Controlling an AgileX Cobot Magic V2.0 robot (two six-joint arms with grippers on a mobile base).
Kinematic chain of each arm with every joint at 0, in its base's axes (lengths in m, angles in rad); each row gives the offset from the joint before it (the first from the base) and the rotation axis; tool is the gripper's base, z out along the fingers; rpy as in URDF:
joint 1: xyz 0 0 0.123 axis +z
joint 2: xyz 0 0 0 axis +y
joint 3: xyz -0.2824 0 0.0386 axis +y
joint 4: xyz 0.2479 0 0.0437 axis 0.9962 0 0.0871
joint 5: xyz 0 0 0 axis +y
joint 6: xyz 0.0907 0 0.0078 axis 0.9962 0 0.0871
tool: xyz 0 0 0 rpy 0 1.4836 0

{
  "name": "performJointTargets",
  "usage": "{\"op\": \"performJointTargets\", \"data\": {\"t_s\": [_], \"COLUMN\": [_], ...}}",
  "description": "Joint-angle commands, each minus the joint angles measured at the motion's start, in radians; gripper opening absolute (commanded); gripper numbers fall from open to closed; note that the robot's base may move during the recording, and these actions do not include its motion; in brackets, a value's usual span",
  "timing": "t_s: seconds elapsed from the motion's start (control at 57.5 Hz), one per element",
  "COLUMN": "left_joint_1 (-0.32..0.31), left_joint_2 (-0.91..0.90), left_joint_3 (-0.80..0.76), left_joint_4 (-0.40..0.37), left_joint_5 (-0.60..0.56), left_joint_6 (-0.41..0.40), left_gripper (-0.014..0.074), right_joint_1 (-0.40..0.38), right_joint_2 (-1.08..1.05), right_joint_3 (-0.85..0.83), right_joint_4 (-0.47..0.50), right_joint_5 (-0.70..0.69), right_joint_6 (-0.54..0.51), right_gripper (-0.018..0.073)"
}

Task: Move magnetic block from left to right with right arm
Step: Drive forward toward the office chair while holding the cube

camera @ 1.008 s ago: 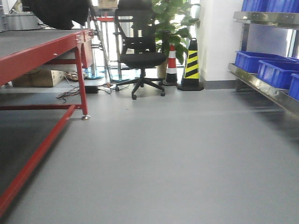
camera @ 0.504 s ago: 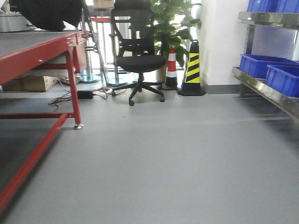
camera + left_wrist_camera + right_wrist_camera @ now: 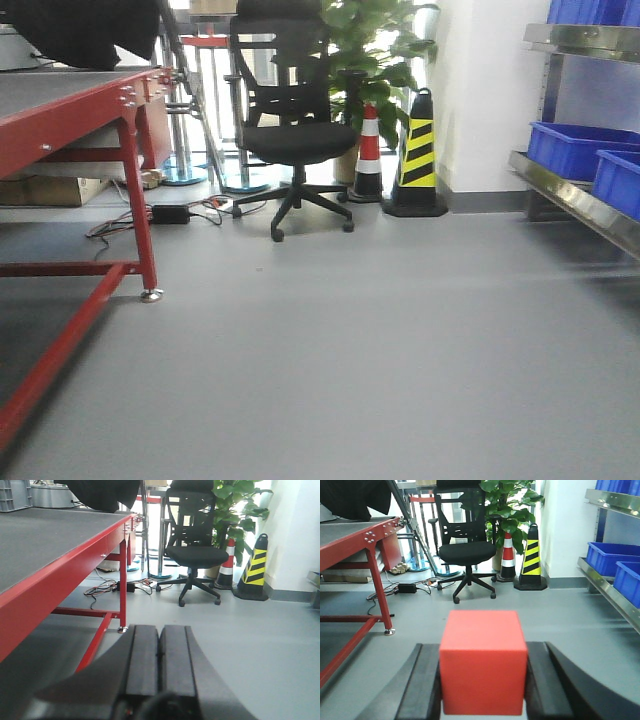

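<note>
Your R claw (image 3: pixel 482 700) is clamped on the small matte red cube (image 3: pixel 483 660), pinned btwn its two black fingers (image 3: pixel 422 685). Your L claw (image 3: pixel 159 652) is closed, pads (image 3: pixel 142 655) pressed together, red metal-framed table (image 3: pixel 75 560) at left, black mesh office chair (image 3: pixel 196 556) far ahead.

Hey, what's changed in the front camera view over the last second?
The whole view spread outward, as if the base rolled forward: the red table leg slid left and lower, the blue bins slid right, the office chair grew. Nothing in the room itself moved. No earlier wrist pictures to compare.
</note>
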Motion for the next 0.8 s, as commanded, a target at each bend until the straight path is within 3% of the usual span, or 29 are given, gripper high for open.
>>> {"op": "performJointTargets", "data": {"t_s": [0.0,0.782], "left_joint_1": [0.000,0.000], "left_joint_2": [-0.013,-0.013], "left_joint_3": [0.007,0.007], "left_joint_4": [-0.003,-0.003], "left_joint_5": [-0.078,-0.078], "left_joint_6": [-0.007,-0.007], "left_gripper": [-0.0126,-0.0126], "right_joint_1": [-0.005,-0.005], "right_joint_2": [0.011,0.011], "right_joint_3": [-0.028,-0.028], "right_joint_4": [-0.010,-0.010], "right_joint_5": [-0.086,-0.086], "right_joint_6": [-0.008,-0.008], "right_gripper": [0.0235,0.0235]}}
